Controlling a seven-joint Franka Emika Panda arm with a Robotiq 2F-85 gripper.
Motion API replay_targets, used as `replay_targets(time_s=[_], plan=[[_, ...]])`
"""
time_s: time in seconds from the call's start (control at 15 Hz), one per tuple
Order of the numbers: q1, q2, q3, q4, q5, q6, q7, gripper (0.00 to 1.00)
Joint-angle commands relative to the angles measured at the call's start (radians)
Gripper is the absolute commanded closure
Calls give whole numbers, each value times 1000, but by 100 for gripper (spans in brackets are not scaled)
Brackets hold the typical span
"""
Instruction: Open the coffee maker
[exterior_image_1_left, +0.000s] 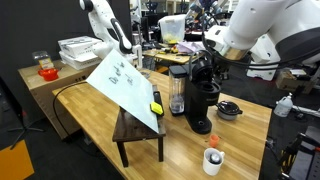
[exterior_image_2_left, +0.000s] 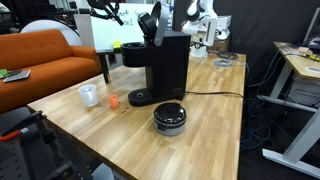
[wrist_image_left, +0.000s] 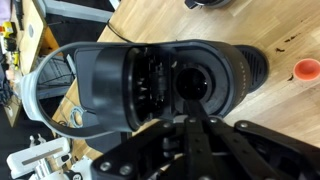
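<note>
The black coffee maker (exterior_image_1_left: 203, 98) stands on the wooden table, with its clear water tank (exterior_image_1_left: 178, 92) on its side. In both exterior views its hinged top lid (exterior_image_2_left: 150, 22) is tilted up. The wrist view looks down into the coffee maker (wrist_image_left: 110, 85), where the round pod chamber (wrist_image_left: 190, 85) is exposed. My gripper (wrist_image_left: 190, 122) hovers just above the open top, its fingers pressed together with nothing seen between them. It also shows at the top of the machine in both exterior views (exterior_image_1_left: 211, 52) (exterior_image_2_left: 163, 20).
A small black round dish (exterior_image_2_left: 170, 118) lies in front of the machine. A white cup (exterior_image_2_left: 89, 95) and an orange cap (exterior_image_2_left: 114, 101) sit on the wooden table (exterior_image_2_left: 210, 120). A tilted white board (exterior_image_1_left: 125, 82) leans on a dark bench (exterior_image_1_left: 140, 135). An orange sofa (exterior_image_2_left: 40, 55) stands beyond the table.
</note>
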Motion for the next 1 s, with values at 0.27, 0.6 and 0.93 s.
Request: replay_targets(time_s=[0.27,0.6,0.93], plan=[[-18,-27,-29,20,361,27,-265,100],[32,-181,-35,-52,777,-83,-427,100],[33,-419,-27,-151,836,-323,-335,100]])
